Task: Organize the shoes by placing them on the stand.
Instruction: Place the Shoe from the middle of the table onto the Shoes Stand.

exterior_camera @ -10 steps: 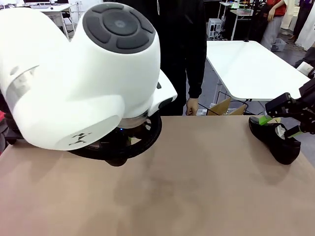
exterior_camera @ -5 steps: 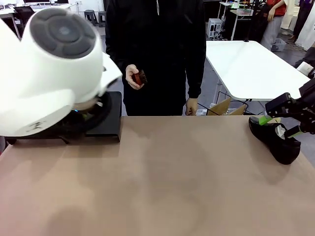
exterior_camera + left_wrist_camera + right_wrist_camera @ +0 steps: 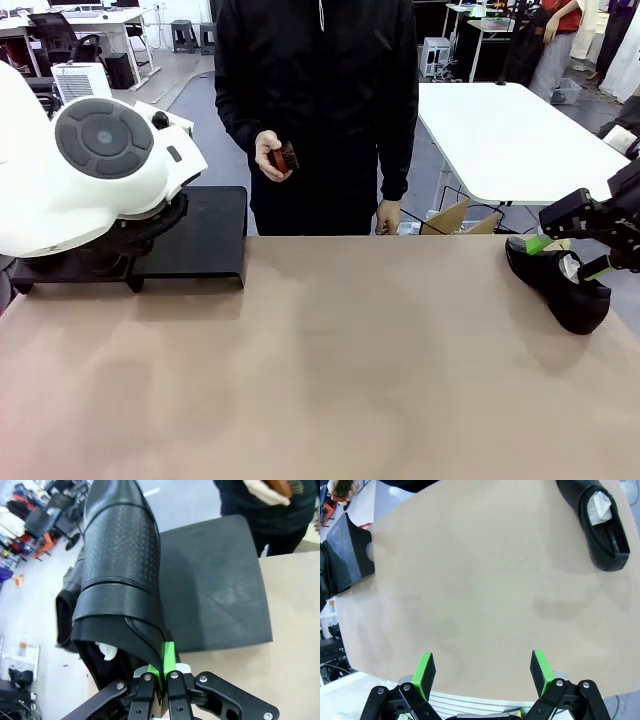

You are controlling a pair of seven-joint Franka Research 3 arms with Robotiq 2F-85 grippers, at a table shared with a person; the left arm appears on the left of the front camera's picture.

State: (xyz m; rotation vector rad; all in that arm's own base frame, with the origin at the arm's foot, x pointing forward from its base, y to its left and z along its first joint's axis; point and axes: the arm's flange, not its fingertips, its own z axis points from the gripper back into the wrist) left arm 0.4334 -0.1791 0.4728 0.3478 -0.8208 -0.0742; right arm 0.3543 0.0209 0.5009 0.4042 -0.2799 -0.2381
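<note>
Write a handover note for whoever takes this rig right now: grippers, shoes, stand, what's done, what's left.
Left gripper: shut on a shoe by the rim of its opening, toe pointing away, held at the stand; not yet released.
Right gripper: open, empty, above the table.
Remaining shoe: lying on the table on the robot's right, apart from the right gripper.
Done: one shoe on the stand, another lifted and at the stand.
Left: set it down and let go, then probably fetch the remaining shoe and place it on the stand.
</note>
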